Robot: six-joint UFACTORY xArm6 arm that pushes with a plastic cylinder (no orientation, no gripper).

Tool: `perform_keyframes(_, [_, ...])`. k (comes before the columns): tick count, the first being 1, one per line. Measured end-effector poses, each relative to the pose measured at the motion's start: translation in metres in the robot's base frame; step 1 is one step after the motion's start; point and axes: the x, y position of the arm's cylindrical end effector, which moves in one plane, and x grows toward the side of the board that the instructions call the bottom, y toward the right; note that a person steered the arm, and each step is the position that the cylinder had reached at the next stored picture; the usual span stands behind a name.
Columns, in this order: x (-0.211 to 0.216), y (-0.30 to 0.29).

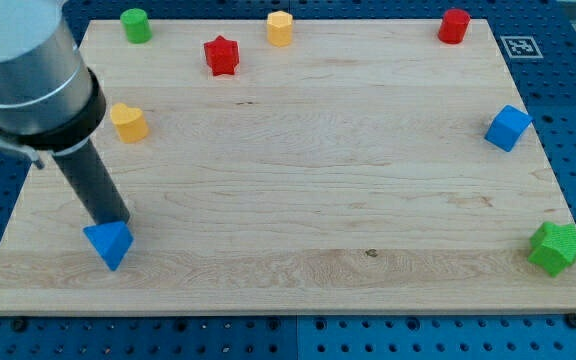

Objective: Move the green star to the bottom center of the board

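The green star lies at the board's bottom right corner, near the right edge. My rod comes down from the view's top left, and my tip rests at the bottom left of the board, touching the top of a blue triangular block. The tip is far to the left of the green star, almost the whole board's width away.
On the wooden board: a green cylinder at top left, a red star, a yellow hexagonal block, a red cylinder at top right, a yellow block at left, a blue cube at right.
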Motion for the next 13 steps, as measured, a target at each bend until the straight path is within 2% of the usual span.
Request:
perform_keyframes(2, [-0.015, -0.032])
perform_keyframes(3, [-0.029, -0.032])
perform_keyframes(6, [-0.033, -0.029])
perform_keyframes(10, [-0.076, 0.064])
perform_keyframes(11, [-0.080, 0.141])
perform_keyframes(13, [-0.077, 0.337])
